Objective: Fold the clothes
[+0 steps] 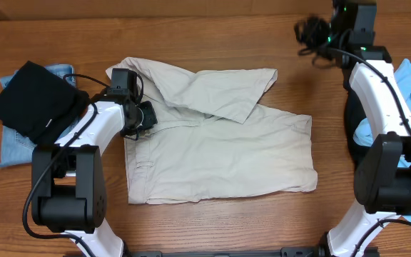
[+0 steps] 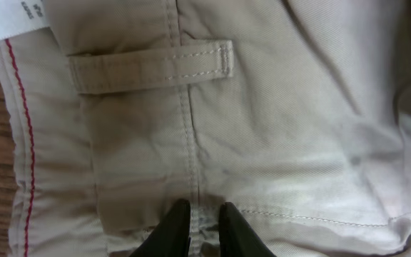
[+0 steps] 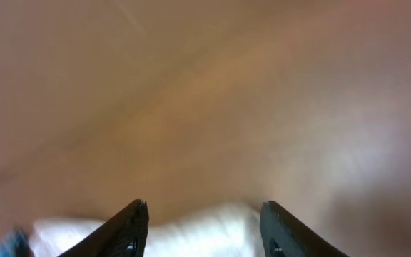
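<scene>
- khaki shorts (image 1: 220, 153) lie spread mid-desk (image 1: 212, 228), with one leg flopped over on top
- left hand (image 2: 200, 232) is clamped on the shorts' fabric near a belt loop (image 2: 152, 68)
- right hand (image 3: 204, 225) has its fingers apart and holds nothing, over bare desk at the far right

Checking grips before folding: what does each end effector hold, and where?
Left end effector: khaki shorts, pinched at a seam near a belt loop. Right end effector: open, nothing held.
</scene>
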Motion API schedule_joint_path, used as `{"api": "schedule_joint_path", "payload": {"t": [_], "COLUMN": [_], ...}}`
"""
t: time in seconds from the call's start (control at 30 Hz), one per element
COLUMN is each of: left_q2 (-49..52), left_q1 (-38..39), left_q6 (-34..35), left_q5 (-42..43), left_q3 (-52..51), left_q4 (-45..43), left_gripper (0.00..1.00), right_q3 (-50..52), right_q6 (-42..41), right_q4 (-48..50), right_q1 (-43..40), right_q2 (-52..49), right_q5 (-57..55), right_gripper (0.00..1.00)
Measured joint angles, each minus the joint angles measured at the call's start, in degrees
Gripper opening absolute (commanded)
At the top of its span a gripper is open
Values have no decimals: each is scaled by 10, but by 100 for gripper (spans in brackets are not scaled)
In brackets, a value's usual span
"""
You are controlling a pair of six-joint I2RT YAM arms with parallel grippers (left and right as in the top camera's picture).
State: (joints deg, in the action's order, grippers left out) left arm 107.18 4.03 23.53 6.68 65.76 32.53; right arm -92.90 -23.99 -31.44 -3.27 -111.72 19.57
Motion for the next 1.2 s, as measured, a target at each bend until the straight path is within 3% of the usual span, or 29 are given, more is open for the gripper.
{"api": "schedule_joint_path", "payload": {"t": [0.13, 0.27, 0.5, 0.67, 0.73, 0.8, 0.87, 1.2], "left_q2": [0, 0, 0, 0, 0, 0, 0, 0], "left_q1": [0, 0, 0, 0, 0, 0, 0, 0], "left_q6": [0, 0, 0, 0, 0, 0, 0, 0], "left_q5": [0, 0, 0, 0, 0, 0, 0, 0], "left_q3": [0, 0, 0, 0, 0, 0, 0, 0], "left_q4": [0, 0, 0, 1, 2, 2, 2, 2], "left_gripper": [18, 18, 19, 19, 19, 19, 19, 19], "right_q3": [4, 18, 66, 73, 75, 75, 75, 4], "right_q6": [41, 82, 112, 114, 114, 112, 118, 118], "right_q4": [-146, -211, -170, -131, -120, -108, -96, -54], "right_q1": [11, 50, 137, 154, 153, 151, 150, 143], "right_q2": [-3, -3, -21, -82, -103, -107, -108, -108], "right_q5": [20, 39, 55, 57, 57, 59, 73, 181], "right_gripper": [58, 66, 70, 68, 53, 22, 4, 4]}}
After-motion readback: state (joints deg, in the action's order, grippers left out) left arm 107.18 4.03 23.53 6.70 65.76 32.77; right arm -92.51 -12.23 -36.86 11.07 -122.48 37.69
